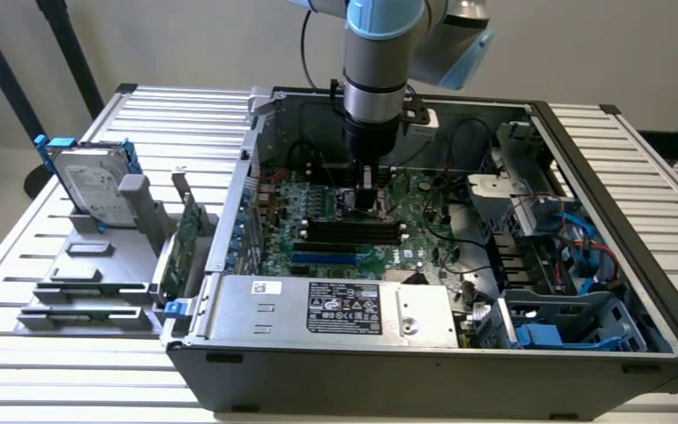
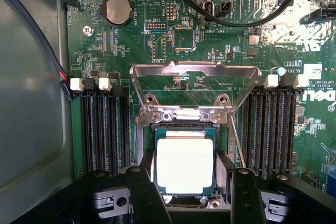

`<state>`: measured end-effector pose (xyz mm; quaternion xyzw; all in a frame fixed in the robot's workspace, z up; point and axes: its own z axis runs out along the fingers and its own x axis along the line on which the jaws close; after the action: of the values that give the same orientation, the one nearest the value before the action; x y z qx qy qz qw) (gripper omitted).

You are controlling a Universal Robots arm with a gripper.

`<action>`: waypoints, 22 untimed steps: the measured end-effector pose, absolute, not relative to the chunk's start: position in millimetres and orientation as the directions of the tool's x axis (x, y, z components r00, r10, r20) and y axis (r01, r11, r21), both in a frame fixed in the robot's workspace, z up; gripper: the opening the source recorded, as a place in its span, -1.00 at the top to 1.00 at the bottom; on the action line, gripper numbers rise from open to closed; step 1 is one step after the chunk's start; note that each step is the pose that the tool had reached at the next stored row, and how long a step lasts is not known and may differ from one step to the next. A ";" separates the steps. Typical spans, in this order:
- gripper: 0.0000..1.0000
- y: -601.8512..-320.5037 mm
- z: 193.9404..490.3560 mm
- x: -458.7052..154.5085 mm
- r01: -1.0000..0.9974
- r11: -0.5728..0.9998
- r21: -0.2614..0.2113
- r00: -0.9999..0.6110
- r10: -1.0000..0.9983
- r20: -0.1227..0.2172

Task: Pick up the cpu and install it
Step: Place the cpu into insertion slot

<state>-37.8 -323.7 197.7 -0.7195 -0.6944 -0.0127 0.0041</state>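
The cpu (image 2: 185, 163), a small square chip with a pale metal top, lies level over the open socket (image 2: 184, 125) on the green motherboard (image 2: 157, 30). My gripper (image 2: 186, 177) reaches down into the computer case, and its two black fingers (image 2: 140, 190) press against opposite sides of the chip. The silver load plate (image 2: 194, 69) stands flipped up beyond the socket. In the exterior view my gripper (image 1: 369, 201) hangs straight down over the middle of the motherboard (image 1: 351, 234), with the chip hidden beneath it.
Black memory slots (image 2: 102, 129) flank the socket on both sides. A black cable (image 2: 236, 22) arcs over the board. A silver power supply box (image 1: 327, 309) sits at the case's front. A hard drive with blue brackets (image 1: 86, 185) stands in a grey holder on the exterior view's left.
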 end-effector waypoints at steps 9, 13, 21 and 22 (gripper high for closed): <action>-0.09 -323.7 197.7 -37.8 0.999 -0.036 0.012 0.035 0.999 0.024; -0.25 -323.6 197.6 -37.8 0.999 -0.036 0.012 0.035 0.999 0.024; -0.25 -323.7 198.1 -37.8 0.999 -0.036 0.012 0.035 0.999 0.024; -0.25 -323.7 198.5 -37.8 0.999 -0.036 0.012 0.035 0.999 0.024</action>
<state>-37.8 -323.7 198.5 -0.7195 -0.6944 -0.0127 0.0041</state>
